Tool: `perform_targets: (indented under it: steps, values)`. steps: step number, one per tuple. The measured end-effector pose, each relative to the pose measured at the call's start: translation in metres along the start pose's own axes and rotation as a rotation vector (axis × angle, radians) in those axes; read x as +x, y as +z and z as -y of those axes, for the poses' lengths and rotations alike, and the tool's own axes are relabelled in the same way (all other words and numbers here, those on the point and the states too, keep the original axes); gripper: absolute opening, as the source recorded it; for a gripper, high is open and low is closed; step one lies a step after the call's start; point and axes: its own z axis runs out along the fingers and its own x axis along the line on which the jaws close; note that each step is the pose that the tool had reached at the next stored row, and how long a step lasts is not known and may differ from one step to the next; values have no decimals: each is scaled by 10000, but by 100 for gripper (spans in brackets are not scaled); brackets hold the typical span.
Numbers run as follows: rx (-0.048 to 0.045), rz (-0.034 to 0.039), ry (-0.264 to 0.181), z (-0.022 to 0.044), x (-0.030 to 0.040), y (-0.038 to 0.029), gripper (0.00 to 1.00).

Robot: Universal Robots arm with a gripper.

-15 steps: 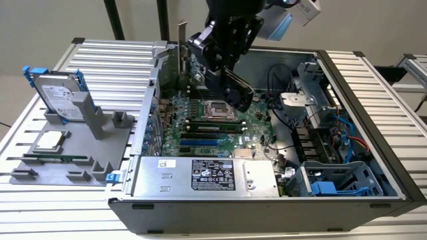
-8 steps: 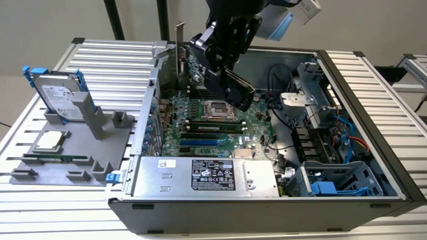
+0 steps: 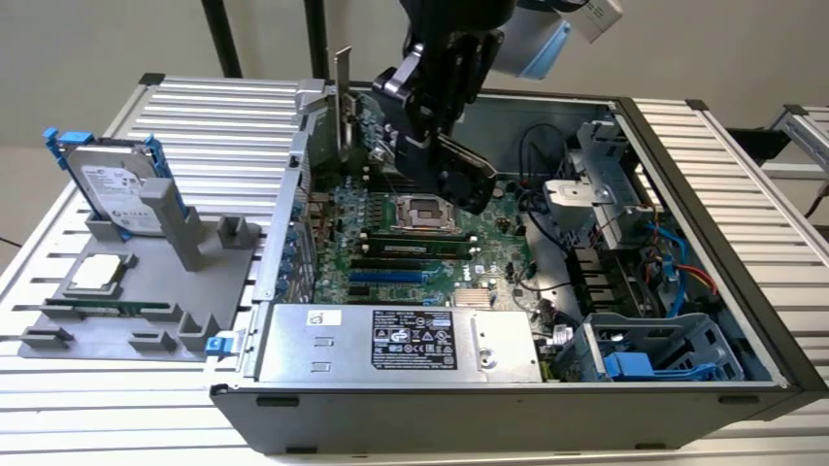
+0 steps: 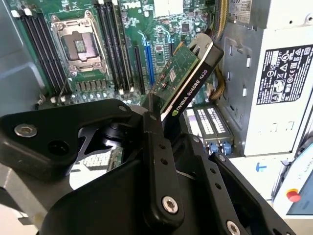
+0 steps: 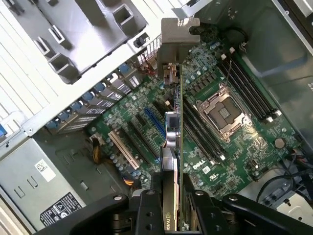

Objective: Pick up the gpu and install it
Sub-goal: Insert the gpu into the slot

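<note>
The gpu (image 4: 188,73) is a flat card with a green board on one face, a black shroud on the other and a silver end bracket (image 5: 176,44). My gripper (image 5: 173,196) is shut on it, one black finger (image 4: 152,147) pressing each face. In the exterior view the gripper (image 3: 417,136) holds the gpu (image 3: 352,131) on edge, bracket end to the left, above the far part of the green motherboard (image 3: 414,252) inside the open computer case (image 3: 725,243). In the first wrist view the card hangs over the expansion slots, near the blue slot (image 5: 154,122), apart from the board.
The processor socket (image 3: 425,212) and memory slots lie beside the card's path. A power supply (image 3: 402,340) fills the case's near side, with a drive cage (image 3: 647,354) and cables on the exterior view's right. A grey stand holds a hard drive with blue rails (image 3: 116,189).
</note>
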Motion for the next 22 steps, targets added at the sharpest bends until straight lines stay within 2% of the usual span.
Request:
perform_targets:
  steps: [22]
  values:
    - [-11,-61,-1701,0,0,-2,0]
